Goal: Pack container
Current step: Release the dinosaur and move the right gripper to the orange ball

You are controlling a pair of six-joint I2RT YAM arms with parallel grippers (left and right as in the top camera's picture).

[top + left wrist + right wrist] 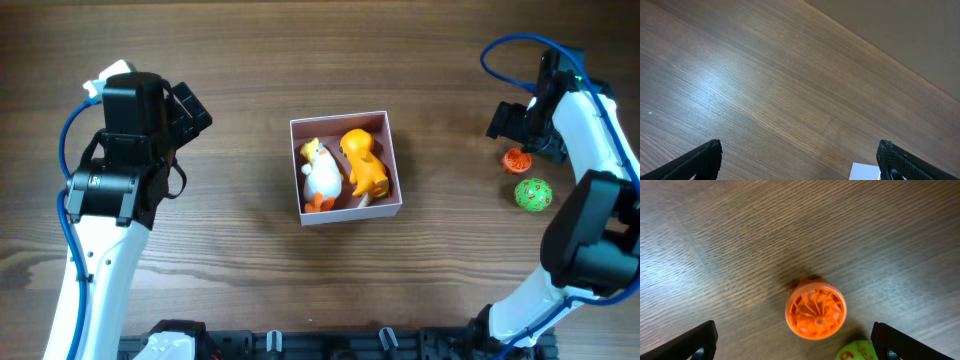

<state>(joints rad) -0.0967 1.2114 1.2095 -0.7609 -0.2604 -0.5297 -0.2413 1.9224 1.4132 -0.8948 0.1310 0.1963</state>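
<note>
The container (pixel 392 135), a square shallow box with white walls and a pink-brown inside, sits mid-table. It holds a white and yellow duck toy (pixel 320 175) and an orange toy (pixel 364 163). An orange round finned toy (pixel 515 159) lies at the right, with a green ball (pixel 533 194) just in front of it. My right gripper (pixel 528 136) is open above the orange round toy (pixel 816 309), which lies between its fingers (pixel 792 342); the green ball (pixel 856 351) shows at the bottom edge. My left gripper (pixel 799 160) is open and empty over bare wood, left of the container's corner (pixel 864 171).
The wooden table (pixel 250 80) spreads all around. The left arm (pixel 120 150) stands at the left side, the right arm (pixel 590 180) along the right edge. A beige floor strip (pixel 910 25) shows past the table's edge in the left wrist view.
</note>
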